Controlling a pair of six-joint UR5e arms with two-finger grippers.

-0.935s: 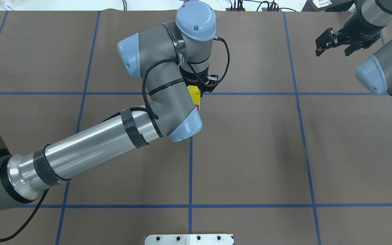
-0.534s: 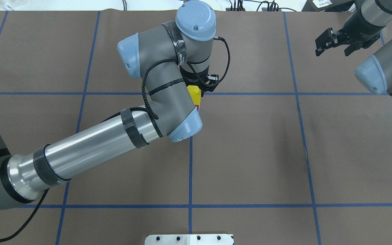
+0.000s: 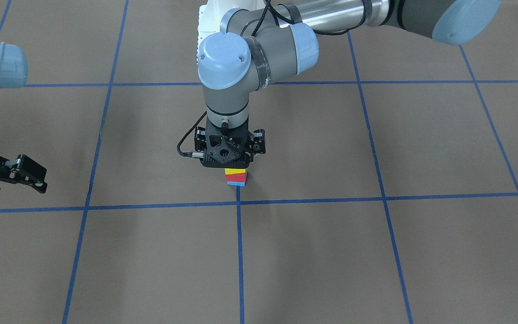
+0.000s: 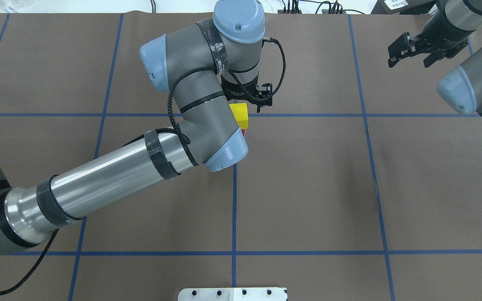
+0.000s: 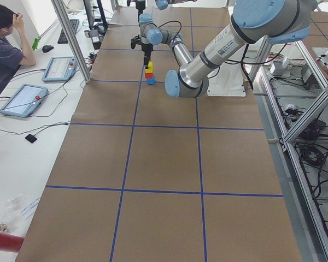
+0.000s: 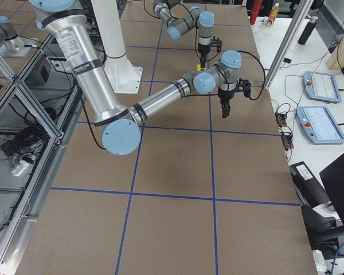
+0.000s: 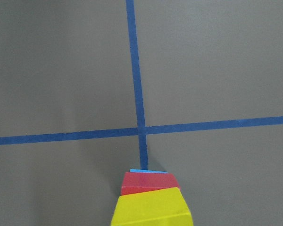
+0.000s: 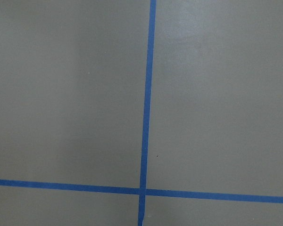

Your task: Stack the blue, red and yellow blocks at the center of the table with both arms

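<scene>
The blue block (image 3: 237,183), red block (image 3: 235,178) and yellow block (image 3: 235,171) stand stacked, yellow on top, by a tape crossing at the table's middle. My left gripper (image 3: 225,165) hangs just above the yellow block, open and holding nothing. The left wrist view looks down on the yellow block (image 7: 151,208), the red block (image 7: 148,182) and a sliver of the blue block (image 7: 148,171). In the overhead view the yellow block (image 4: 239,116) shows beside the left gripper (image 4: 246,100). My right gripper (image 4: 408,63) is open and empty at the far right.
Brown paper with a blue tape grid (image 4: 234,209) covers the table. The left forearm (image 4: 111,179) lies across the near left part. The right gripper (image 3: 42,180) hovers over bare paper. An operator (image 5: 3,49) sits beyond the table's edge.
My left gripper has lifted away from the stack, and more of the yellow block's top shows. The right arm has barely moved.
</scene>
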